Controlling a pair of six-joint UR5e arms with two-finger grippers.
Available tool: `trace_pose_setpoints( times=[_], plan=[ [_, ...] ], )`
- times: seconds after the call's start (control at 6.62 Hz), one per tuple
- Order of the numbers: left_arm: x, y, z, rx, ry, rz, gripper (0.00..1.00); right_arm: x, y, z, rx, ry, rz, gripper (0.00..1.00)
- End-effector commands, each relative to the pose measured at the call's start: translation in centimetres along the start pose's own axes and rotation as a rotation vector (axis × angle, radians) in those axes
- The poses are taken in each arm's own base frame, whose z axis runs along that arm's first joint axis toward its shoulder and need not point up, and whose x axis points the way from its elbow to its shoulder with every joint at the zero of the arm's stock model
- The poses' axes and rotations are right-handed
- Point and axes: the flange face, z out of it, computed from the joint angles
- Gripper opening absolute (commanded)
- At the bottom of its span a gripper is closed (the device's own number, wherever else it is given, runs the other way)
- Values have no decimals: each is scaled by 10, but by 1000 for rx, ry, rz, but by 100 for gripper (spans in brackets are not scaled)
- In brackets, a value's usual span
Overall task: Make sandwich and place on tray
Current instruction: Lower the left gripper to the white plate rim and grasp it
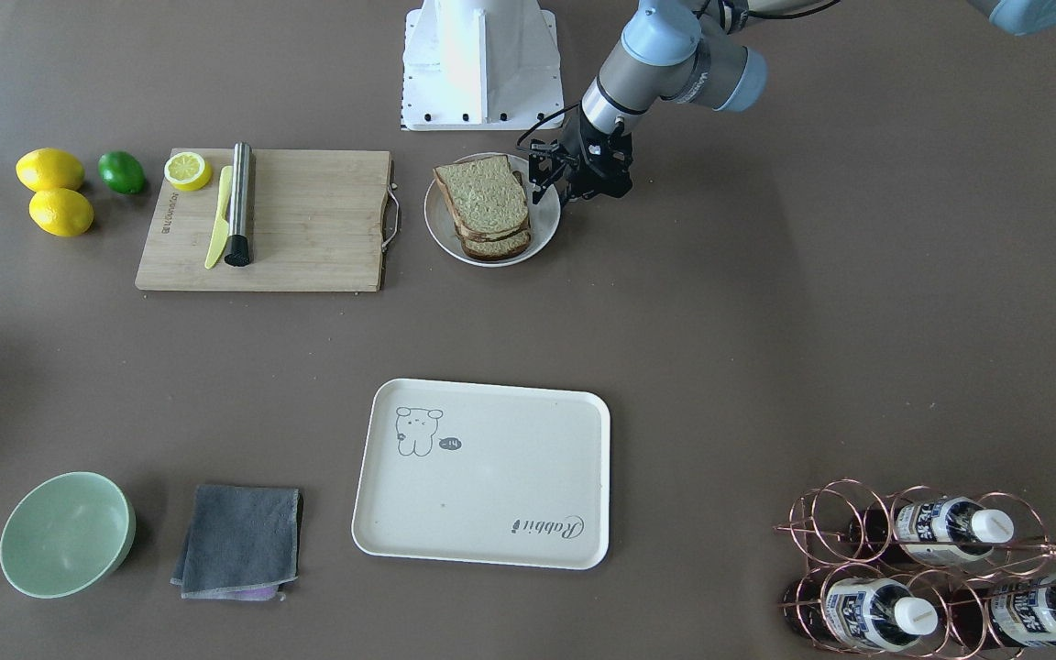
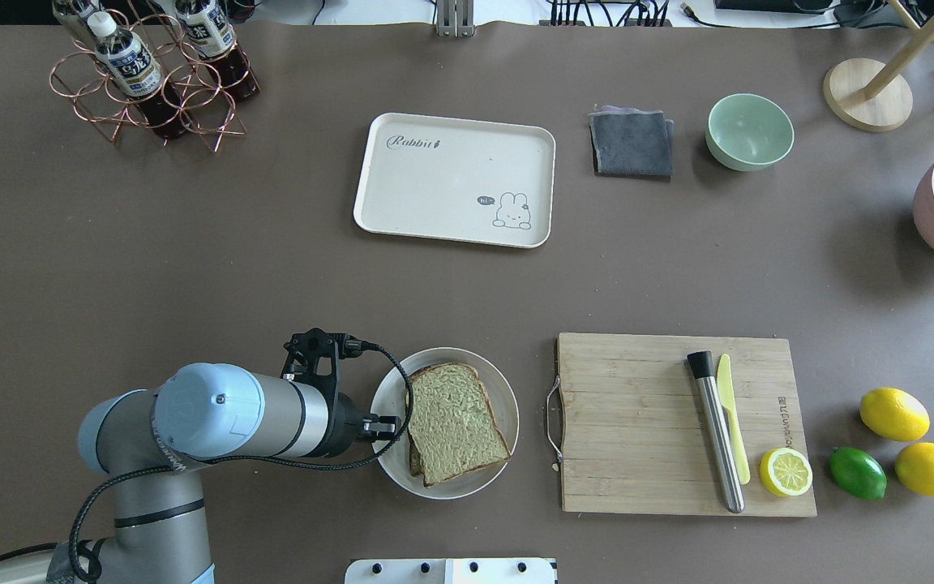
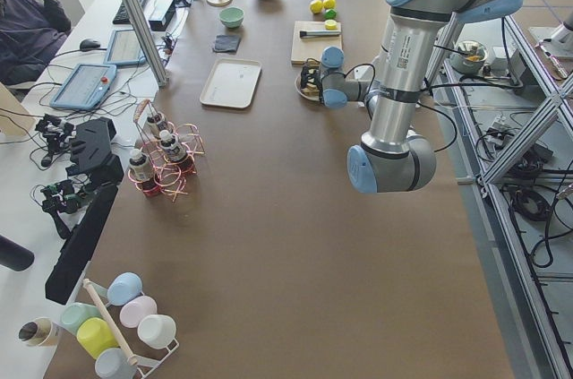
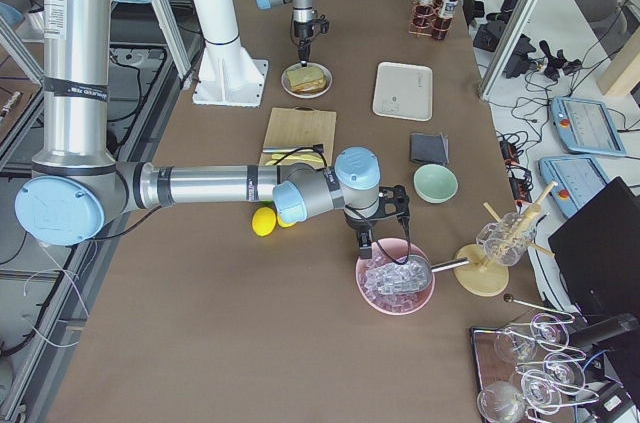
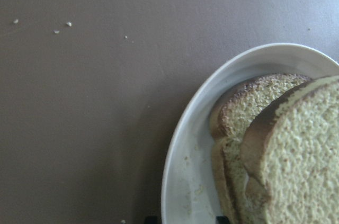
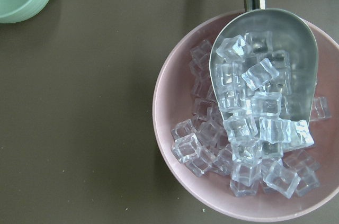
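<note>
The sandwich (image 2: 455,422) is a stack of brown-crusted bread slices with greenish-tan faces on a round white plate (image 2: 499,381), also seen in the front view (image 1: 487,202) and the left wrist view (image 5: 296,150). No egg shows. My left gripper (image 2: 386,424) points down, open and empty, at the plate's edge beside the bread (image 1: 554,188). The cream tray (image 2: 451,174) lies bare further out at the table's middle (image 1: 482,477). My right gripper (image 4: 368,246) hangs over a pink bowl of ice; I cannot tell whether it is open or shut.
A wooden cutting board (image 2: 637,422) with a steel muddler (image 2: 714,430), a yellow knife and a lemon half lies beside the plate. Lemons and a lime (image 2: 856,472), a green bowl (image 2: 749,131), a grey cloth (image 2: 631,144) and a bottle rack (image 2: 151,73) stand around. A metal scoop (image 6: 265,65) rests in the ice bowl.
</note>
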Motion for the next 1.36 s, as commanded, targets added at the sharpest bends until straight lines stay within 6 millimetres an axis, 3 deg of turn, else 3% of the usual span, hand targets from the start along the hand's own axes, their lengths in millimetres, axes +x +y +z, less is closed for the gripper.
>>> trace_pose_setpoints(
  times=[0.0,0.15,0.6,0.91,1.21],
  plan=[
    [-1,-5,0,5,-4,-1,19,0,0,0,0,0,0,100],
    [-2,-8,-1,10,-4,-1,0,-1,-1,0,3,1,-3,100],
    [-6,-24,-8,33,-7,-8,0,1,1,1,2,4,0,100],
    [-6,-63,-18,69,-12,-3,0,2,1,1,2,6,0,100],
    [2,-139,-21,62,-10,-8,0,6,7,3,-3,12,6,100]
  ],
)
